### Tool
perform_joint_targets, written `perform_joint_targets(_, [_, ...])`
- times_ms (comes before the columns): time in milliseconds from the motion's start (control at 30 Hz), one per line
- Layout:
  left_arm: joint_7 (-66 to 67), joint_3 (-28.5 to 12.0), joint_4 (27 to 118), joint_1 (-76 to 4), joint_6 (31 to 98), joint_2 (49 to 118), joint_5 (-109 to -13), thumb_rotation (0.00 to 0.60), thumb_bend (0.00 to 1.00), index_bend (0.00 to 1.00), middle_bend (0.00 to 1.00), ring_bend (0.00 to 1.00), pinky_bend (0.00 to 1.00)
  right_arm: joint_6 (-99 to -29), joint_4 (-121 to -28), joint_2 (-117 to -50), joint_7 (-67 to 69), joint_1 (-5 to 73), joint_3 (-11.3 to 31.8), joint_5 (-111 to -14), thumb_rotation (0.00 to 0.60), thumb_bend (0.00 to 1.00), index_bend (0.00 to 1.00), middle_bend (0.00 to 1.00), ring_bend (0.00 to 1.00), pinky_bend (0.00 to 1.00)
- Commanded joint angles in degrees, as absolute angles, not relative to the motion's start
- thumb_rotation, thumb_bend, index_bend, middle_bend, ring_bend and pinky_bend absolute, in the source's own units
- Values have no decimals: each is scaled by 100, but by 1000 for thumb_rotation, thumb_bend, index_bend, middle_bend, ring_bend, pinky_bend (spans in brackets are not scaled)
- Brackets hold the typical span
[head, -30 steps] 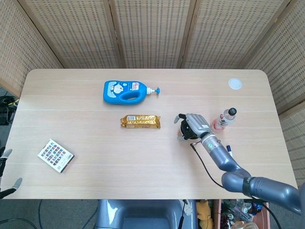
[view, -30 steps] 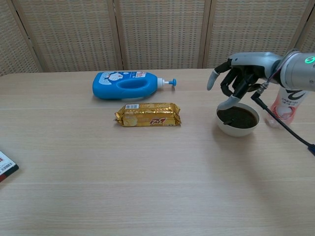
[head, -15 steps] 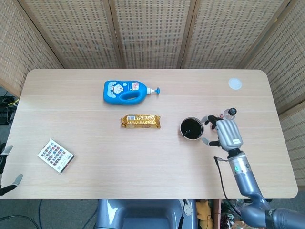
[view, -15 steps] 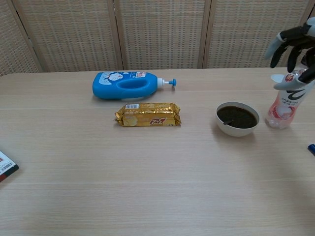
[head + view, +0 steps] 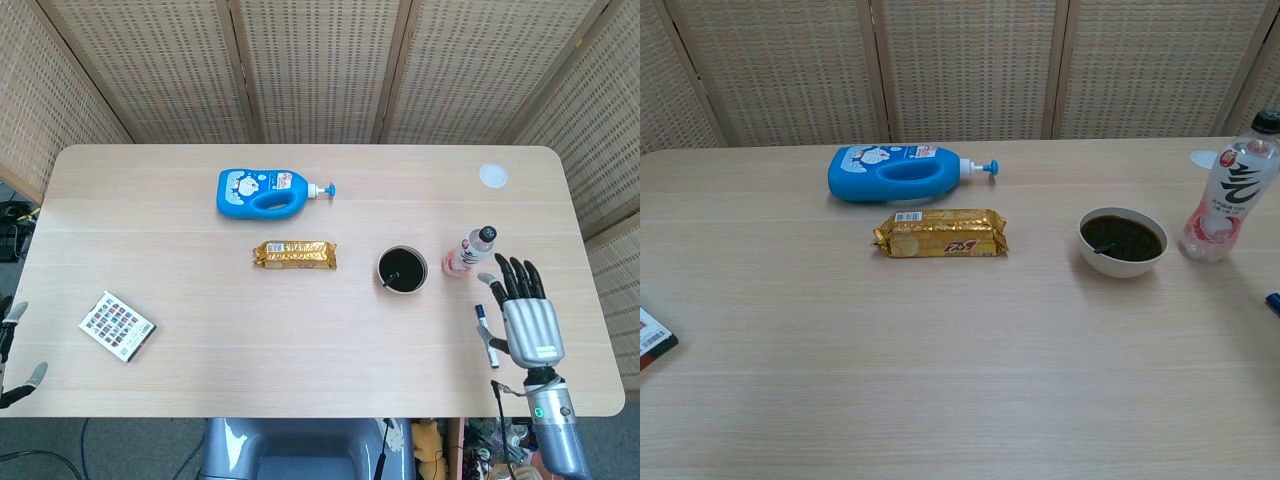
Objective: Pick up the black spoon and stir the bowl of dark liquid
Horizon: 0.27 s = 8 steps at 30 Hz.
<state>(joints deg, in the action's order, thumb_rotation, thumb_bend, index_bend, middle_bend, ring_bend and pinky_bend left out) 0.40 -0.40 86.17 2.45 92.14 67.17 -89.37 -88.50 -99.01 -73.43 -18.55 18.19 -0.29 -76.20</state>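
In the round white bowl (image 5: 1123,243) on the pale wood worktop (image 5: 200,290), the black spoon (image 5: 1099,248) lies in the dark liquid, handle toward the bowl's front-left rim. My right hand (image 5: 527,318) is flat, fingers spread, holding nothing, beside a pen (image 5: 485,333)

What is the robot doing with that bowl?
Right now nothing is touching it. The bowl of dark liquid sits on the table with the black spoon resting inside it. The right hand is open, off to the side near the table's edge, holding nothing. Only the left hand's fingertips show, at the table's other end.
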Motion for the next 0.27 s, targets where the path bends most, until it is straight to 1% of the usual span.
perform_joint_targets(33, [45,8,8639,267,9241,6709,-8987,600,294,0,0,0,0,-8912,-9981,-7227,-1941,1560,-194,-7635,600,296,194,6,0,0])
perform_joint_targets(267, [109,52,8681,287,9261,6719,-9036,600,294,0,0,0,0,-9060,-9869,-7287,-1994,1243,-243,-7806,600,296,190,0,0,0])
